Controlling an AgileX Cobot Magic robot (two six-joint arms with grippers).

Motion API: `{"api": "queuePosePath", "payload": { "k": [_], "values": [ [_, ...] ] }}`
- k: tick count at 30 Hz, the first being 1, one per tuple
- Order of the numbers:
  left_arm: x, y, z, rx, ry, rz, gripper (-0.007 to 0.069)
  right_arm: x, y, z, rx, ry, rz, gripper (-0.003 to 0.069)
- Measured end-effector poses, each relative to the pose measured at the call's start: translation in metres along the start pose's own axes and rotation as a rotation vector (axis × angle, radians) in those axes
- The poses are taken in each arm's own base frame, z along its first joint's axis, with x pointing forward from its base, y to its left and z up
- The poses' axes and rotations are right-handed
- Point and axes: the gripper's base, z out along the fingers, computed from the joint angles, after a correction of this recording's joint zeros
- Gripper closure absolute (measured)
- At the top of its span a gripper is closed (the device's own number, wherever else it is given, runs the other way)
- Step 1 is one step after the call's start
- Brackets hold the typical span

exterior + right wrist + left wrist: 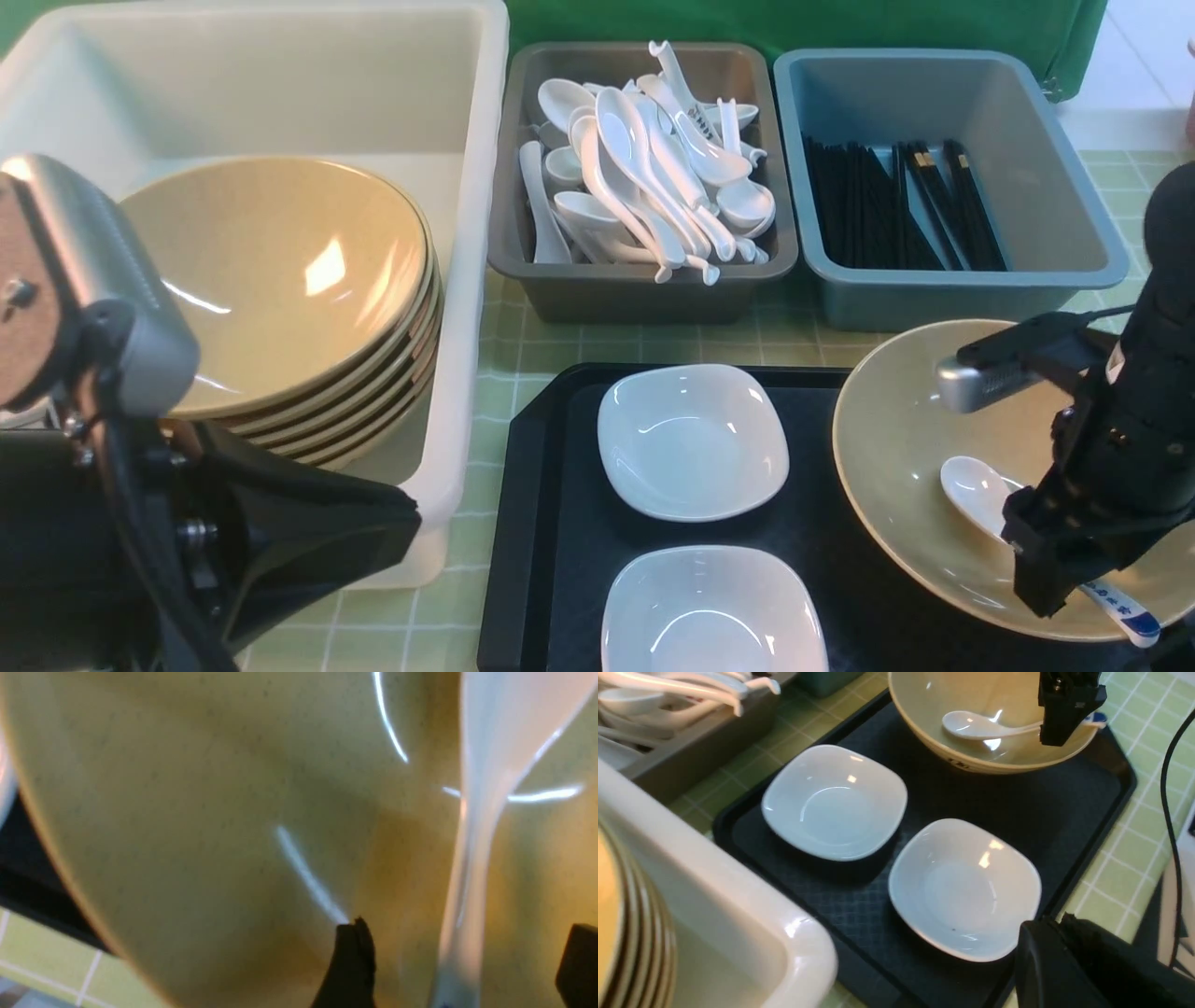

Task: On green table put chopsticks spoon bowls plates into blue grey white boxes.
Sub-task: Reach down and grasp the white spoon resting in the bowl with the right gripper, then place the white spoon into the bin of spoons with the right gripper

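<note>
A pale green checked desk (523, 327) carries a black tray (551, 523). The right hand (1046, 569) hangs in a tan bowl (896, 467) on the tray, fingers (350, 961) spread either side of the handle of the spoon (976, 485), which lies in that bowl. Two white plates (691, 439) sit beside it on the tray. Behind stand a white box (467, 187) of stacked bowls (280, 280), a grey box (644, 289) of plain spoons (644, 177) and a blue box (934, 289) of chopsticks (896, 205). The left hand (1059, 952), closed, hovers near the white box.
</note>
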Motion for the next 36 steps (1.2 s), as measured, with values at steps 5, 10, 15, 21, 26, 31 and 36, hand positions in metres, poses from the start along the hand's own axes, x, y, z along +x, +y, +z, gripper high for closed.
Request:
{"api": "queuePosePath", "payload": {
  "k": [5,10,15,21,26,31,36],
  "values": [
    [0.0,0.0,-0.001,-0.004,-0.001,0.003,0.0625,-0.008,-0.002,0.015,-0.011,0.034,-0.021,0.0305],
    [0.0,0.0,-0.001,-0.006,0.0,0.004,0.0625,-0.013,-0.002,0.008,-0.006,0.001,-0.037,0.0565],
    [0.0,0.0,-0.001,-0.006,0.0,0.003,0.0625,-0.028,0.0,-0.044,0.011,-0.171,-0.05,0.0567],
    [-0.002,0.002,-0.001,-0.023,-0.028,0.0,0.0625,-0.058,0.02,-0.121,-0.15,-0.519,-0.116,0.0567],
    [-0.005,0.003,-0.001,-0.041,-0.058,-0.015,0.0624,-0.112,0.031,-0.147,-0.299,-0.809,-0.116,0.0567],
    [-0.005,0.003,-0.001,-0.042,-0.062,-0.036,0.0624,-0.185,0.029,-0.124,-0.335,-0.888,-0.064,0.0555],
    [-0.005,0.003,-0.001,-0.042,-0.063,-0.067,0.0624,-0.24,0.022,-0.085,-0.36,-0.847,-0.017,0.0452]
  ]
}}
